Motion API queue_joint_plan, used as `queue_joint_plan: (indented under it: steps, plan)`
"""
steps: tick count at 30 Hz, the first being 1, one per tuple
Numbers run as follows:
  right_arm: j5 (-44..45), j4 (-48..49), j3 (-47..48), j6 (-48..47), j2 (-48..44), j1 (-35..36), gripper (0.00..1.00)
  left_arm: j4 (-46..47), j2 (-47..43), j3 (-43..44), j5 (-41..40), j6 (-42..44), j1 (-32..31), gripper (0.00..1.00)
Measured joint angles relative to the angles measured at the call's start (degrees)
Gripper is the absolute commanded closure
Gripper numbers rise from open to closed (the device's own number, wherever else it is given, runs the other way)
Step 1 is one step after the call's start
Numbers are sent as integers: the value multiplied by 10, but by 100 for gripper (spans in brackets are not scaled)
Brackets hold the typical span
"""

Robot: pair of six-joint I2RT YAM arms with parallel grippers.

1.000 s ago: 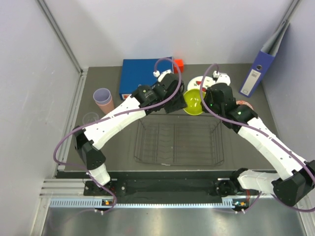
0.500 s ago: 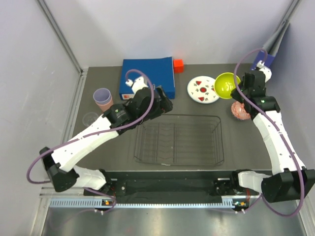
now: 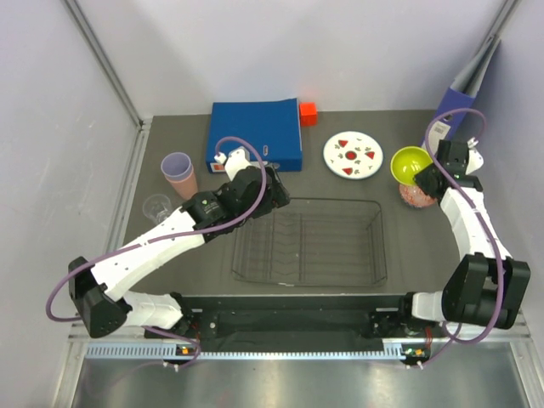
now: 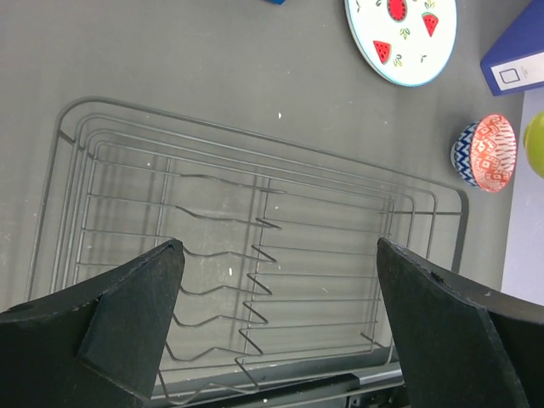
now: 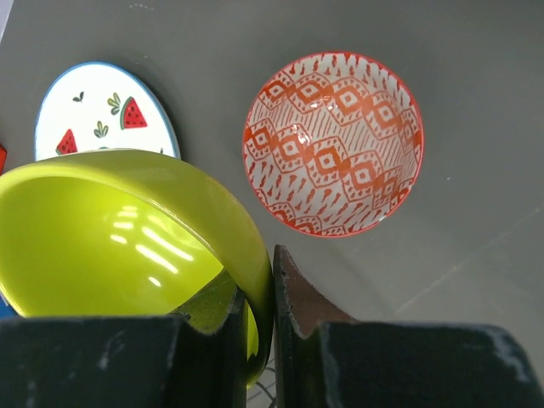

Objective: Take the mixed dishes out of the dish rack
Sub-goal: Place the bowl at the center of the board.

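Note:
The dish rack (image 3: 308, 201) of thin dark wire holds nothing; it also shows in the left wrist view (image 4: 255, 153). My left gripper (image 3: 279, 194) hangs open and empty over its back left corner (image 4: 276, 255). My right gripper (image 3: 427, 175) is shut on the rim of the lime-yellow bowl (image 3: 409, 163) (image 5: 110, 229), well above the table at the back right. Lower down stands the patterned bowl (image 3: 415, 196) (image 5: 333, 143). The white plate with red marks (image 3: 353, 156) (image 4: 401, 38) lies behind the rack. Stacked lilac and salmon cups (image 3: 178, 172) and a clear tumbler (image 3: 156, 206) stand at the left.
A blue binder (image 3: 253, 134) lies flat at the back with a small orange-red cube (image 3: 308, 111) beside it. Another blue binder (image 3: 463, 85) leans on the right wall. Grey walls close in the left, back and right sides.
My right arm carried the lime-yellow bowl from behind the rack to the back right and lowered it partway toward the patterned bowl. My left arm drew back toward the rack's back left corner.

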Motion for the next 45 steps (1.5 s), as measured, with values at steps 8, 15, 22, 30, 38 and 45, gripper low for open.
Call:
queue_joint_plan:
  steps: [8, 15, 22, 30, 38, 45]
  plan:
    - [-6, 31, -3, 26, 52, -22, 100, 10, 0, -12, 1, 9, 13, 1]
    - [-1, 46, -14, 28, 68, -52, 100, 13, -1, -22, 4, 9, 20, 1]
    - [-1, 68, -29, 27, 89, -53, 100, 13, -1, -27, 17, 10, 23, 1]
    - [2, 72, -43, 28, 111, -53, 100, 17, -1, -37, 28, 9, 23, 1]
    - [8, 75, -44, 28, 114, -53, 95, 17, -1, -43, 32, 9, 24, 1]
    - [10, 78, -44, 28, 114, -53, 81, 21, 0, -45, 35, 9, 24, 1]
